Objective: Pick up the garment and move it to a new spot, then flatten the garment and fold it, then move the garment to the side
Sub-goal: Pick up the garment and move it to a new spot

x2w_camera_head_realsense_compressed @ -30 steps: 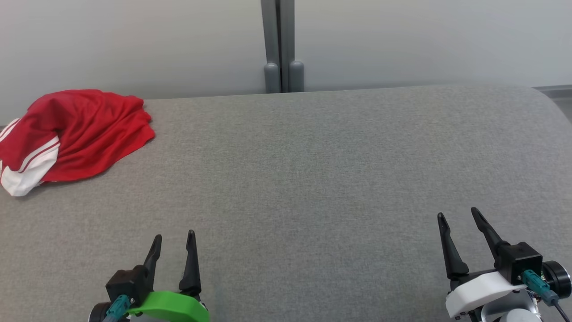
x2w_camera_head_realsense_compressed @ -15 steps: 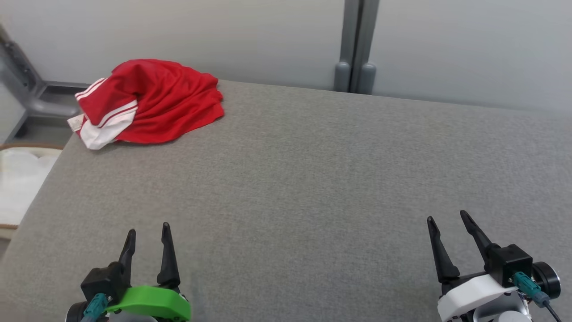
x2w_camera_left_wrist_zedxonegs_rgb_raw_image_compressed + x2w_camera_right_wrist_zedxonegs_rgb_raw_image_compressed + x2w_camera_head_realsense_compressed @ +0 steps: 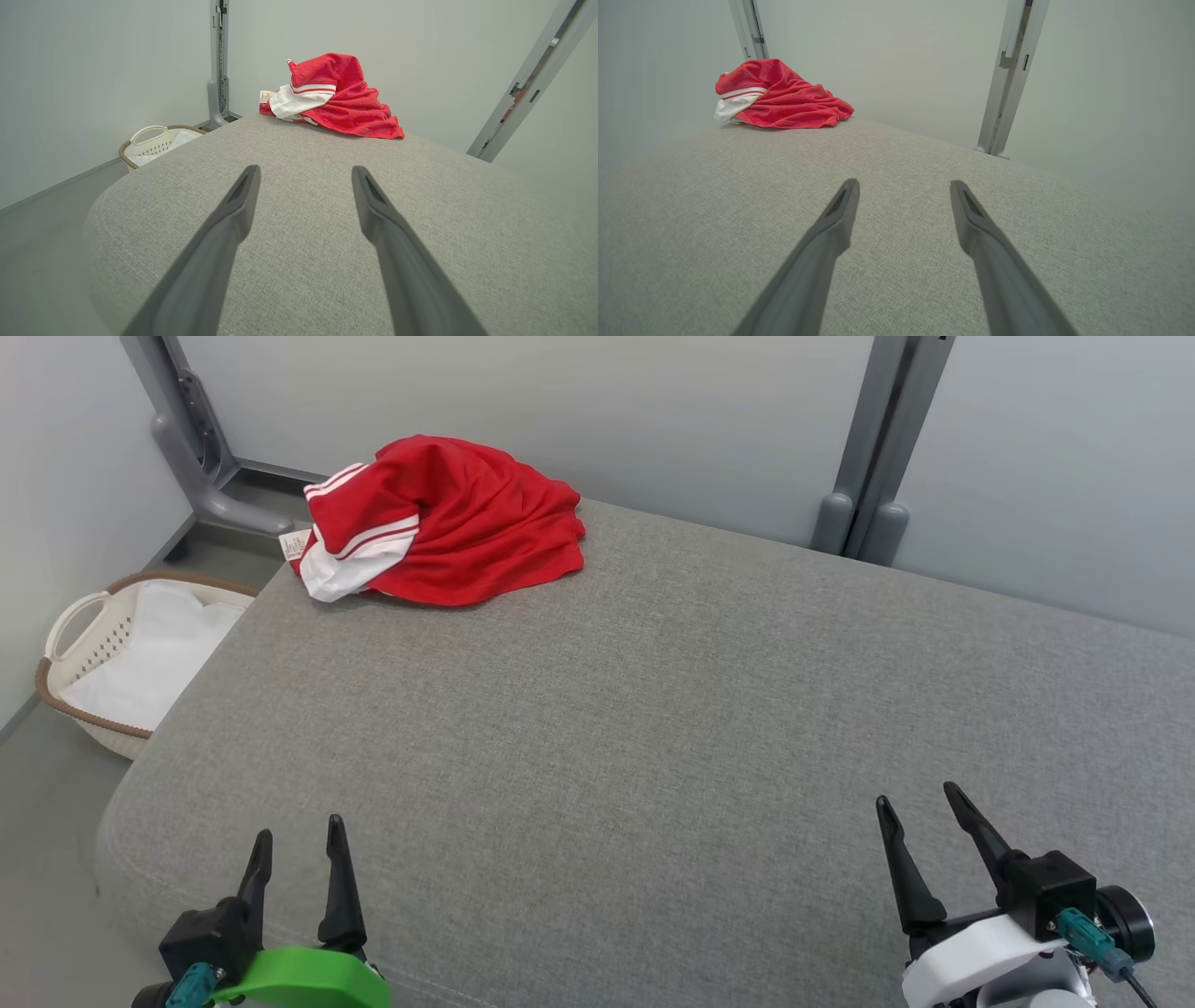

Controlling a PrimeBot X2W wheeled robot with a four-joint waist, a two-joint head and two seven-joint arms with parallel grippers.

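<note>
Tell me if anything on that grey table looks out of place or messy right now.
The red garment with white striped trim lies crumpled in a heap at the far left corner of the grey fabric-covered table, its label sticking out at the edge. Nothing else looks odd.

Red garment (image 3: 448,523), bunched.
We see it heaped at the gray surface's (image 3: 653,709) far left corner, crumpled, white striped trim and a small tag facing the left edge.

The garment (image 3: 448,523) is soft, matt red cloth, crumpled on the table's (image 3: 653,728) rough grey woven fabric.
</note>
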